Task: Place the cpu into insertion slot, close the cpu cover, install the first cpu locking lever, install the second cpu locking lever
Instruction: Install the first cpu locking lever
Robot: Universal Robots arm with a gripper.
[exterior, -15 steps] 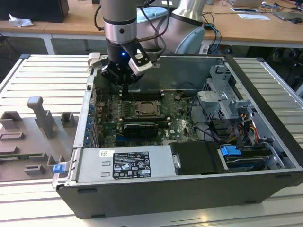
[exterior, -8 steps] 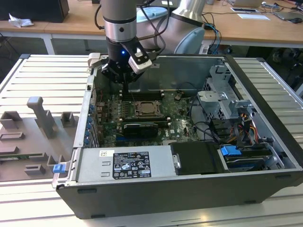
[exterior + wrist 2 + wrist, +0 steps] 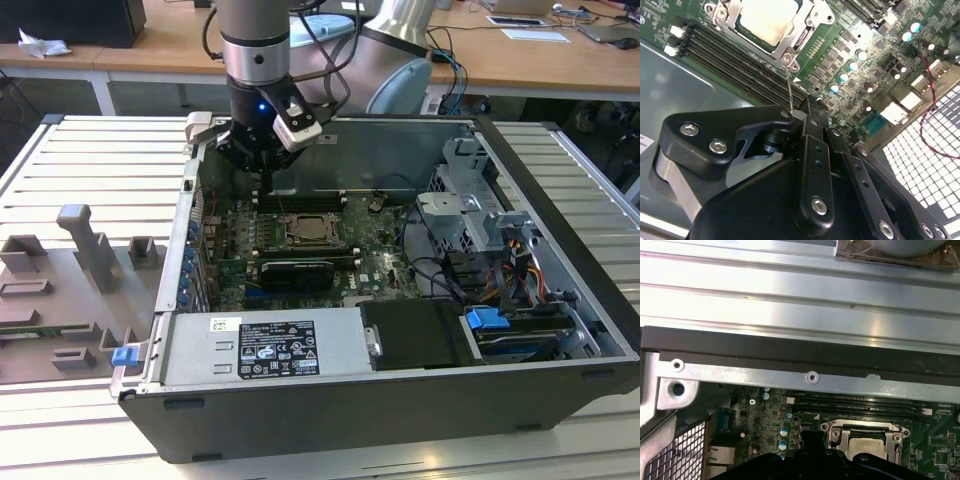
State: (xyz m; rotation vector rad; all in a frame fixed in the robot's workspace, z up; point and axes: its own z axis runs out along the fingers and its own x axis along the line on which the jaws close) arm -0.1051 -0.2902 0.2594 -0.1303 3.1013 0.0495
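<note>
Overhead, the closed hand (image 3: 807, 117) hovers in the computer case (image 3: 420, 395) on a ribbed metal table (image 3: 90, 150)

The hand (image 3: 812, 460) hides the cpu's (image 3: 866, 446) near edge.

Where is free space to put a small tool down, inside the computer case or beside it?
Free: the ribbed metal table on the exterior view's left, behind the grey fixtures. Crowded: the motherboard around the insertion slot, under the claw, and the cabled drive bay.
</note>
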